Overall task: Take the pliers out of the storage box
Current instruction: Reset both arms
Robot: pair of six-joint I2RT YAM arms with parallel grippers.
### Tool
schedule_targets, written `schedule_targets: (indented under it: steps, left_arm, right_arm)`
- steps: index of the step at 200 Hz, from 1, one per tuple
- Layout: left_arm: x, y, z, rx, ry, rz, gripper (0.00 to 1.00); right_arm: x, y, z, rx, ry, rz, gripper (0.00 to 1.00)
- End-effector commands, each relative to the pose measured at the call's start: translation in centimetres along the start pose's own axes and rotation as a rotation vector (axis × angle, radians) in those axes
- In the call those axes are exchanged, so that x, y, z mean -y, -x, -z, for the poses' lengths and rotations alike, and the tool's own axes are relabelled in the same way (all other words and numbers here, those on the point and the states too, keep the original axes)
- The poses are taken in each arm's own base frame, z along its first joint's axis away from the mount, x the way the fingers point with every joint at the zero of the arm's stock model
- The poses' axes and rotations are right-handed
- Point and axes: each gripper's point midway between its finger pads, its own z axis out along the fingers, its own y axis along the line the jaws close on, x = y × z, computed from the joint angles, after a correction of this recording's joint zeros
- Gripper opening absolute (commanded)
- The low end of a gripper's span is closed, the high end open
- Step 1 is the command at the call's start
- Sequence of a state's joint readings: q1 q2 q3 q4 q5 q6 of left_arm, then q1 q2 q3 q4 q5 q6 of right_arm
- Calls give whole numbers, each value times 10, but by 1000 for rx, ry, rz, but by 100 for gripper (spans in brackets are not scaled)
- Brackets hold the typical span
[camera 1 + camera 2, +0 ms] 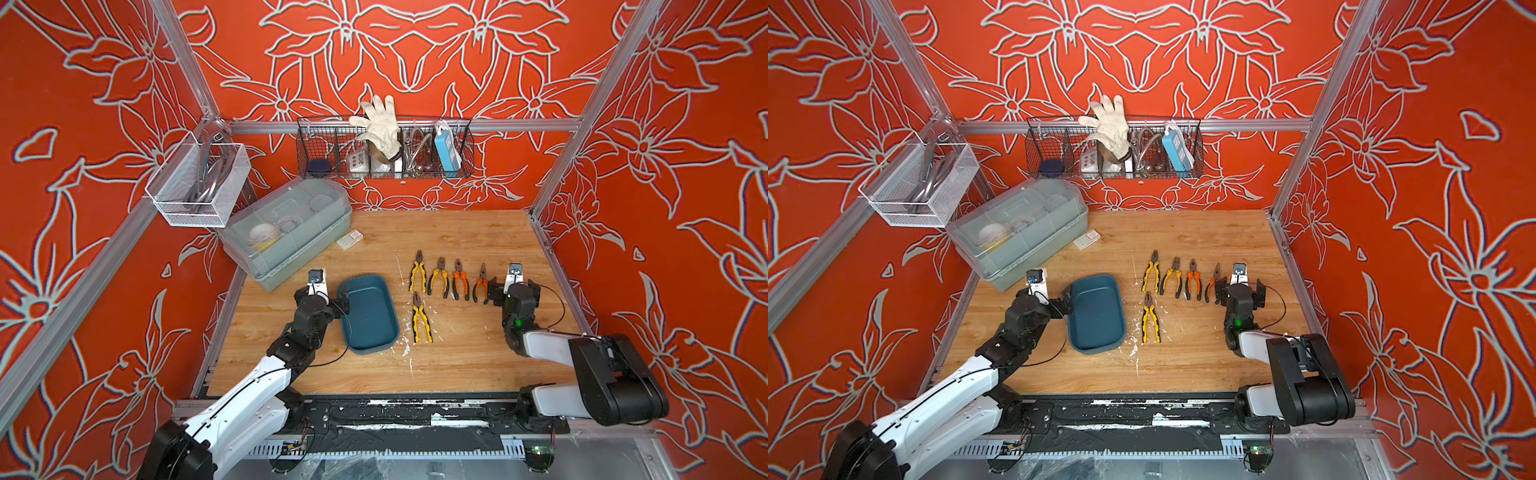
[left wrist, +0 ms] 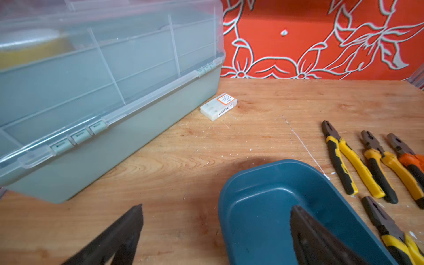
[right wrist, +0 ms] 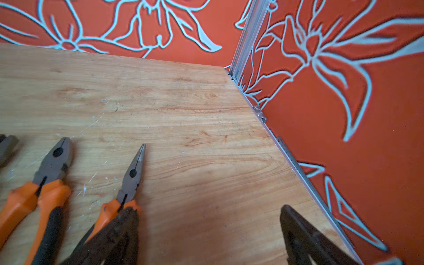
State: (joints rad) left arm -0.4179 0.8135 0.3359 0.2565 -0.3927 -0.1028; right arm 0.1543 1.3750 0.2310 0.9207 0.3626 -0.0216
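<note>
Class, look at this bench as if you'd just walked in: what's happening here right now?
The storage box is empty. All five pliers lie on the table, four in a row and a yellow-handled pair nearer the robot. Both grippers are open and hold nothing. The left gripper has one finger over the box and the other outside it. The right gripper sits beside the orange needle-nose pair.

Far right of table [image 1: 478,232] open wood, easy passage. Lidded bin [image 1: 286,232] blocks far left; small white box [image 1: 350,239] just beside it. Tray [image 1: 370,316] and pliers [image 1: 458,274] crowd the middle; near strip bare.
</note>
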Motion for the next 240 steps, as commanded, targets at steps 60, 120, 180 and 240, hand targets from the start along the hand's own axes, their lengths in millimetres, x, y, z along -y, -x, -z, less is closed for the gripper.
schedule_targets:
  steps: [60,120,180,240]
  left_arm:
    - [-13,-6,-16,73,84,-331,99]
    - [-58,-44,-60,-27,165,-143,98]
    - [-94,-61,-76,-35,230,3,98]
    - [-96,-65,-77,-98,226,28,99]
  right_arm:
    - [-11,1,-17,-36,112,0,100]
    - [-12,0,-17,-45,115,2,100]
    - [-11,0,-17,-49,115,0,100]
    - [-12,0,-18,-49,116,2,100]
